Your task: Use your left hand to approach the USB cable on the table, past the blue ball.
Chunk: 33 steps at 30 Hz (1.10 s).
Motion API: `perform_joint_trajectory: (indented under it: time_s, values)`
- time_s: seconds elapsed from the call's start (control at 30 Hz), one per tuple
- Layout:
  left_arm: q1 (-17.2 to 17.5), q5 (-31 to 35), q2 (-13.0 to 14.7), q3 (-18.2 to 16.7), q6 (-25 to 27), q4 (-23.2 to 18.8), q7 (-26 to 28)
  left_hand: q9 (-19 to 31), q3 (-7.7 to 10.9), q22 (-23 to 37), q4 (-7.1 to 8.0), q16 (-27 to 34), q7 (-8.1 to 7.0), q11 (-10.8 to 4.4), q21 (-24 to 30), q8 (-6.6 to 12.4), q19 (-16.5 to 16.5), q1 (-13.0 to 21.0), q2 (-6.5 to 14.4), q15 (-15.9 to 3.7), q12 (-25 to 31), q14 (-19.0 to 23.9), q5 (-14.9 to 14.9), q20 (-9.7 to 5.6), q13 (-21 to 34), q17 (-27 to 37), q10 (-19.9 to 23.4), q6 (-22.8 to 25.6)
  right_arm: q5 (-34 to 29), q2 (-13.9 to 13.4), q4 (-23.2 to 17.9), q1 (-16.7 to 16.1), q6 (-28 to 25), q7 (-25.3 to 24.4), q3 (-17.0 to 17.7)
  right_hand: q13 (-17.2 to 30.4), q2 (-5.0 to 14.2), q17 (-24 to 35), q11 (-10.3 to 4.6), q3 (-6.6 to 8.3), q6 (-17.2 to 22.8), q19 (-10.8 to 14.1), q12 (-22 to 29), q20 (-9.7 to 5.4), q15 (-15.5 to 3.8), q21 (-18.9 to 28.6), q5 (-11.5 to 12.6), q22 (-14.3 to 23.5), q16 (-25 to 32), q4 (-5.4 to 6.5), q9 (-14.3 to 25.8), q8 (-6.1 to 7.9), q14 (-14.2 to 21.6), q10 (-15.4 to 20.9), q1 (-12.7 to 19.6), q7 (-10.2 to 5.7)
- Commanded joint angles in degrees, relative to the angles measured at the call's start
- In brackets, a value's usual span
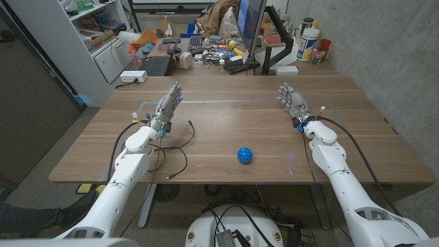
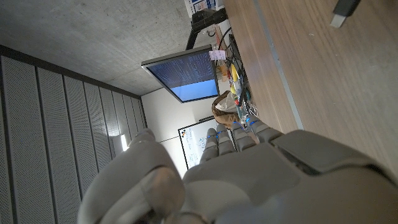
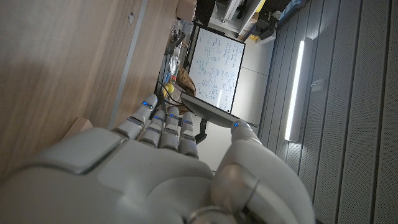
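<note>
On the bench (image 1: pixel 226 140), left robot hand (image 1: pixel 167 108) stands at about 10 o'clock, fingers apart, grasping nothing. USB cable (image 1: pixel 180 147) loops just beside its wrist, toward 8 o'clock. Blue ball (image 1: pixel 245 155) sits near the front edge at 6 o'clock, apart from the cable. Right robot hand (image 1: pixel 293 103) stands at 2 o'clock, likewise released.

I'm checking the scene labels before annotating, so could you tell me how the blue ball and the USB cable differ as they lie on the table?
The blue ball is round, compact and bright blue; the USB cable is thin, dark and sprawls in loose curves. The ball sits in open space mid-table, while the cable lies right beside the left hand and forearm. Both rest untouched on the wooden table.
</note>
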Motion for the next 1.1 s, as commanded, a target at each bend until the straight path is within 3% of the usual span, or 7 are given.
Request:
perform_joint_trajectory:
  time_s: [0.03,1.1]
  values:
    - [1.69,0.69,0.85,-0.97,1.2,-2.39,0.56,0.15,-0.04,0.33,-0.16,0.57,0.19,0.1,0.52,0.38,0.04,0.55,0.17,-0.21,0.43,0.23,0.06,0.26,0.2,0.09,0.71,0.5,-0.72,0.58,1.12,1.0,0.74,0.55,0.37,0.19,0.26,0.14,0.0,0.14,0.48,0.27,0.37,-0.53,-0.02,-0.09,0.2,0.15,0.3,-0.35,-0.01,0.24,0.45,0.62,-0.02,-0.25]
    - [7.58,1.11,2.44,-3.79,1.7,-10.32,1.48,0.18,-0.16,0.36,-0.33,0.47,0.22,-0.17,0.5,0.37,0.0,1.0,0.55,-0.23,0.26,0.42,-0.15,1.04,0.22,0.1,0.75,1.25,-1.79,1.04,1.29,1.45,0.96,0.17,0.0,0.19,0.39,0.13,-0.05,0.05,0.53,0.54,0.31,-0.52,0.02,-0.75,0.24,0.18,0.25,-0.53,-0.04,0.19,0.63,0.64,-0.21,-0.39]
